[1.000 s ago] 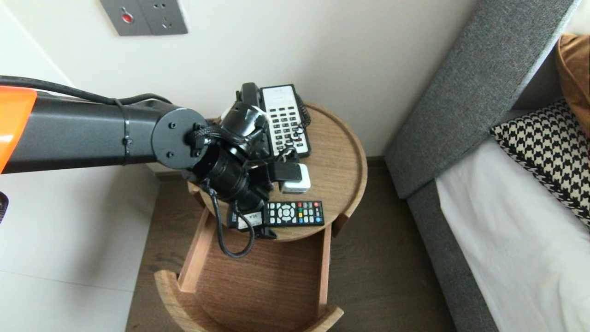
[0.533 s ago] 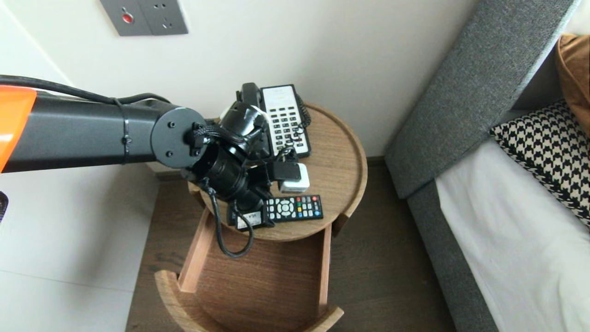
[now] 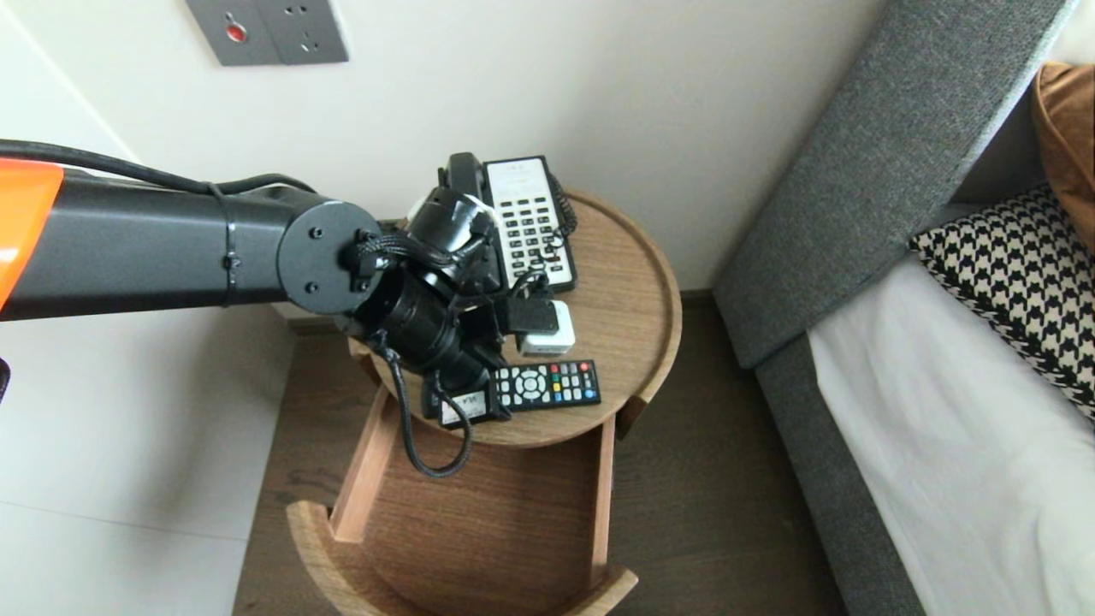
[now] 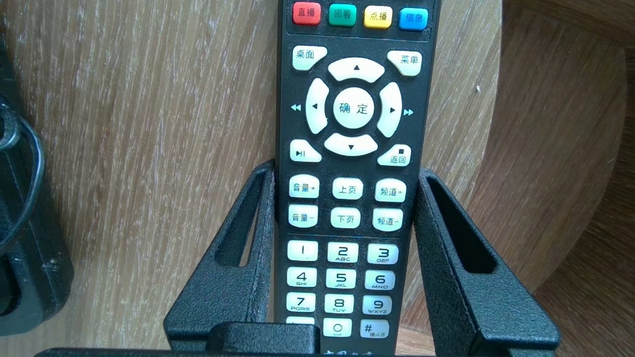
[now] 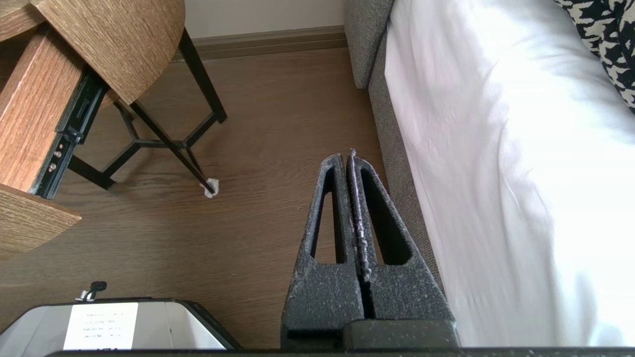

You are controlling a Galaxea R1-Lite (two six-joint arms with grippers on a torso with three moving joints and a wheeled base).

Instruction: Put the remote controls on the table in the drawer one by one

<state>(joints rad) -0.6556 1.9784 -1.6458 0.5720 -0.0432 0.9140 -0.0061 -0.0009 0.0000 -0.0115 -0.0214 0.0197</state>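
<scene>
A black remote (image 3: 547,385) with white and coloured buttons lies near the front edge of the round wooden table (image 3: 629,282). My left gripper (image 4: 346,171) is shut on the remote (image 4: 352,148), one finger pressed against each long side at the volume and number keys. In the head view the wrist covers the gripped end. My right gripper (image 5: 346,156) is shut and empty, parked low over the floor beside the bed.
Behind the remote stand a white adapter (image 3: 552,342) and a desk phone (image 3: 526,218). Below the tabletop an open, empty wooden drawer (image 3: 479,513) juts forward. A grey headboard (image 3: 881,162) and the white bed (image 3: 941,445) fill the right.
The left fingers closed from wide open onto the remote's sides. The remote then shifted slightly towards the adapter. The right arm stayed still.
</scene>
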